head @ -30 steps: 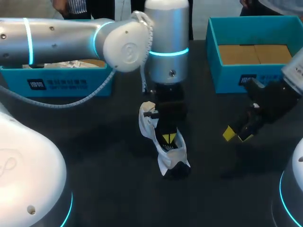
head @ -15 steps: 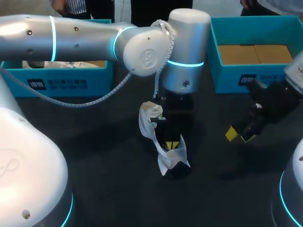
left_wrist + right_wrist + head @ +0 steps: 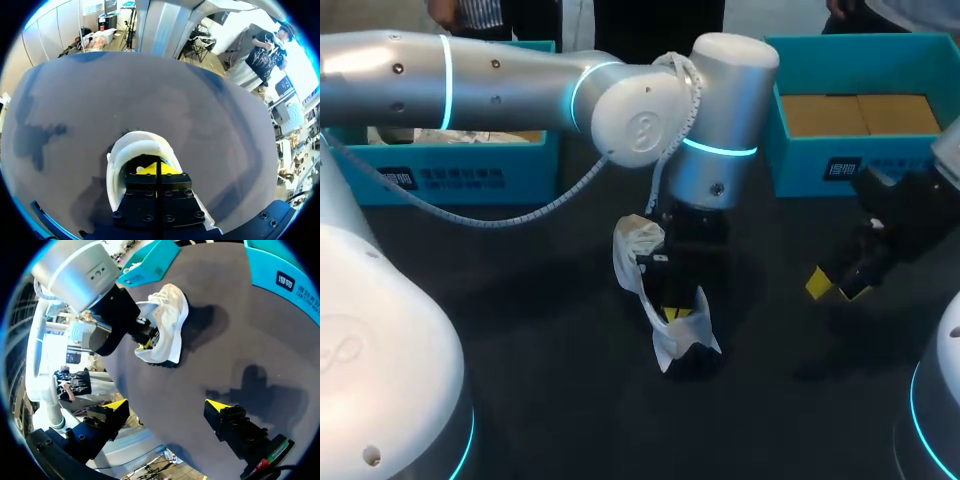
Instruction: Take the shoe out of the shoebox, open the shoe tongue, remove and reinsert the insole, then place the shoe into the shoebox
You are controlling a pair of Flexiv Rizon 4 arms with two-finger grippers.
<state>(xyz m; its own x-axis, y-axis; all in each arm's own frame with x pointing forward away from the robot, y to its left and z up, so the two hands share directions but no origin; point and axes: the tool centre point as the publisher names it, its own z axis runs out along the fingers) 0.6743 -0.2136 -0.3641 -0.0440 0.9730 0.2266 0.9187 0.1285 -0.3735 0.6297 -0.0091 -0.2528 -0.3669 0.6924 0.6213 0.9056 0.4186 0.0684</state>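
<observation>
Swinging its wrist rightward over the last second, your left arm (image 3: 650,110) keeps its jaws sunk in the mouth of the white, black-soled sneaker (image 3: 688,332). The sneaker stays on the dark counter (image 3: 520,340), outside the teal cardboard shoebox (image 3: 800,172), so the insole step looks under way. Those jaws appear pressed together, but what they pinch is hidden. Your right jaws hang wide apart and empty, having drifted slightly outward.

Tally on the worktop (image 3: 520,300): one white shoe (image 3: 682,335). Two teal shoeboxes, one at the left edge (image 3: 450,165) and one at the right (image 3: 820,160). Two brown cardboard flaps (image 3: 825,115) in the right-hand box. Two robot arms: left arm (image 3: 500,85), right arm (image 3: 910,210).
</observation>
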